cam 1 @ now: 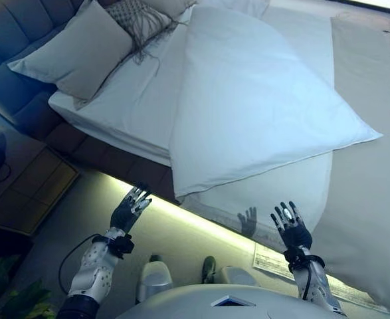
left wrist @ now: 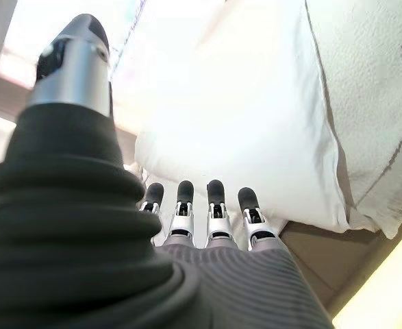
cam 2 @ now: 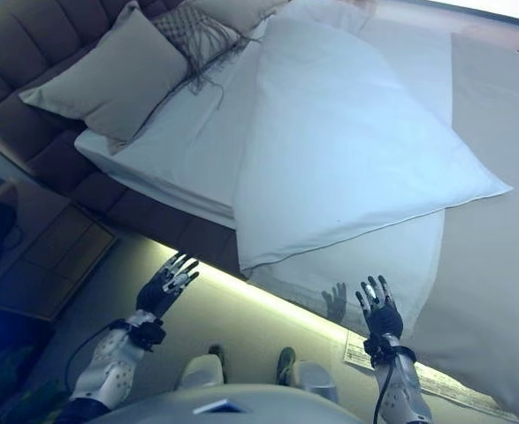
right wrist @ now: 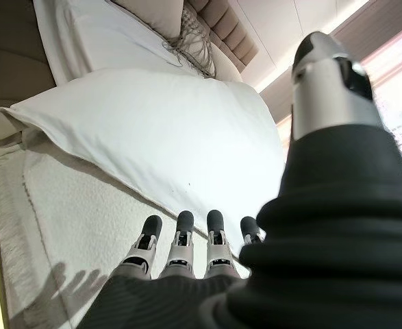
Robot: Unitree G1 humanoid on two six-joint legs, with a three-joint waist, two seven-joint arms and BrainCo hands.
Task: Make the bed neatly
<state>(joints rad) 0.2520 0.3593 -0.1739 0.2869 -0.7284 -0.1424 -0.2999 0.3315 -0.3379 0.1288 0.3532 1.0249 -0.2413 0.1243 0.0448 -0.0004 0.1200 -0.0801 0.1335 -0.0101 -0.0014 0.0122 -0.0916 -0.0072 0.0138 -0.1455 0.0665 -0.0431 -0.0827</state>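
A white duvet lies folded back across the bed, its corner pointing to the right and a lower layer hanging over the near side. The white sheet shows bare toward the head. A beige pillow and a patterned fringed cushion lean at the headboard. My left hand is raised in front of the bed's side, fingers straight, touching nothing. My right hand is raised too, fingers spread, short of the hanging duvet edge.
A beige bedspread covers the bed's right part and drapes down its side. The padded headboard runs along the left. A wooden bedside table stands at the lower left. A lit strip glows under the bed frame.
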